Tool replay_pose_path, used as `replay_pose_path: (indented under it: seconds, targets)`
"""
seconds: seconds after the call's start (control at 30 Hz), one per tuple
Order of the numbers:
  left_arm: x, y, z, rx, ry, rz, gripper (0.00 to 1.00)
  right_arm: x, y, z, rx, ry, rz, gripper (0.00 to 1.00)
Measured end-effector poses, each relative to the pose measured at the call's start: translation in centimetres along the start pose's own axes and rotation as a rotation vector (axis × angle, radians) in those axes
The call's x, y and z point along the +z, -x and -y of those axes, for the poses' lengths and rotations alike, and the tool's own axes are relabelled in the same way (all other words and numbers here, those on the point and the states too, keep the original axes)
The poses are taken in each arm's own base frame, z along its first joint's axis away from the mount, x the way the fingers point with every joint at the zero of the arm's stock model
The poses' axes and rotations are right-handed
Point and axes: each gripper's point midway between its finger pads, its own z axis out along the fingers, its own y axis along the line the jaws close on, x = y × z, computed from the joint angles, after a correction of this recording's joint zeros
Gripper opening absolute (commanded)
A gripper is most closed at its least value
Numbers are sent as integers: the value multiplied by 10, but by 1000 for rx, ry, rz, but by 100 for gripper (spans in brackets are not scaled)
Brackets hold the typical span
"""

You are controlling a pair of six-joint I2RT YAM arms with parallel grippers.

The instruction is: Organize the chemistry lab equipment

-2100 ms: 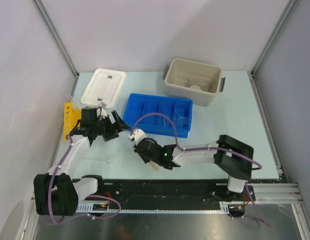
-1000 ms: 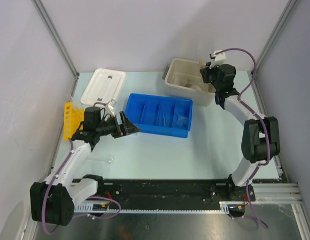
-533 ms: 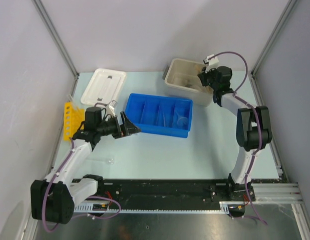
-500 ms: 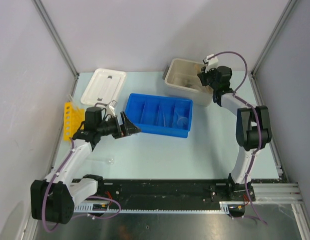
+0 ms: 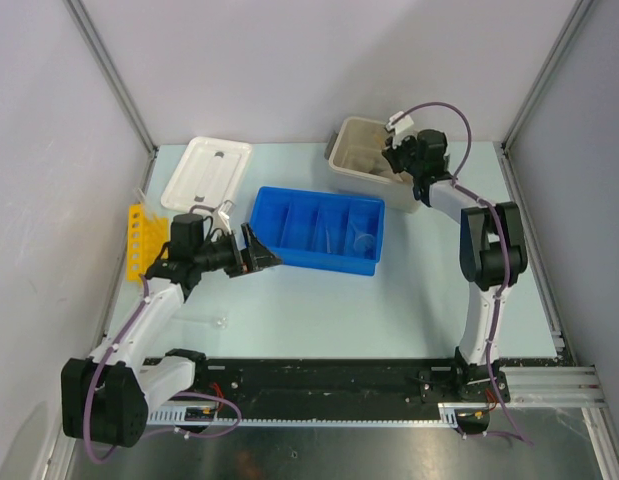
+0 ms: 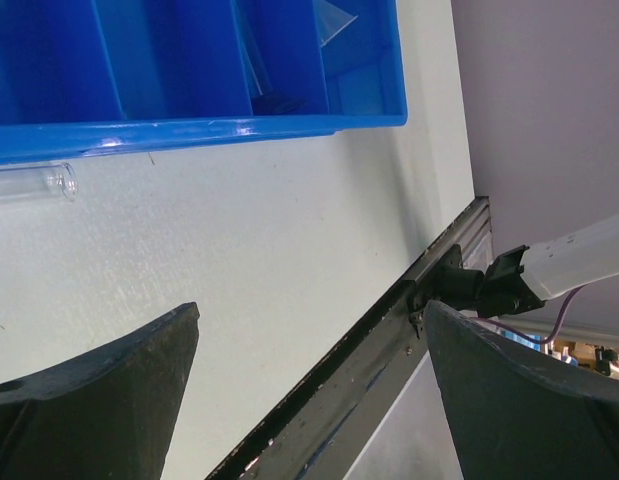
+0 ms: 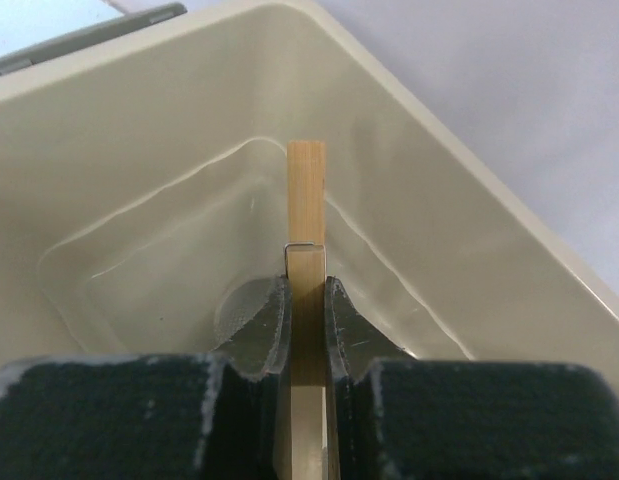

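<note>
Right gripper (image 7: 307, 292) is inside the rim of the beige tub (image 7: 459, 230), walls on all sides. White lid (image 5: 206, 172) lies well apart, far left. Tan wooden stick (image 7: 307, 190) sits between my right fingers, its end poking past the tips over the tub floor. Jaws narrow, clamped on it. Left gripper (image 6: 309, 310) spread wide, holding nothing, near the blue tray (image 6: 189, 128). A clear glass tube (image 6: 29, 182) lies just beside the tray wall.

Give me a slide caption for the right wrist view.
Right gripper clamps a tan wooden stick over the beige tub.
</note>
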Motion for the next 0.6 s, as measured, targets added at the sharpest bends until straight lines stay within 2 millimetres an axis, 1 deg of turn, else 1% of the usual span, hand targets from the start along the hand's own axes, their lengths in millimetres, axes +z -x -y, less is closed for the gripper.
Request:
replay_pose_path:
  seconds: [0.1, 0.23, 0.33, 0.47, 0.6]
  targets:
    - [1, 0, -1, -3, 2, -3, 100, 7, -7, -6, -47, 24, -34, 1]
    - [1, 0, -1, -4, 1, -4, 99, 18, -12, -15, -130, 57, -66, 1]
    - [1, -1, -1, -5, 2, -5, 100, 25, -16, -25, -183, 80, -83, 4]
    - [1, -1, -1, -5, 1, -7, 100, 32, -27, -35, -234, 99, -115, 7]
    - [2, -1, -2, -5, 0, -9, 99, 36, -39, -38, -267, 104, -145, 9]
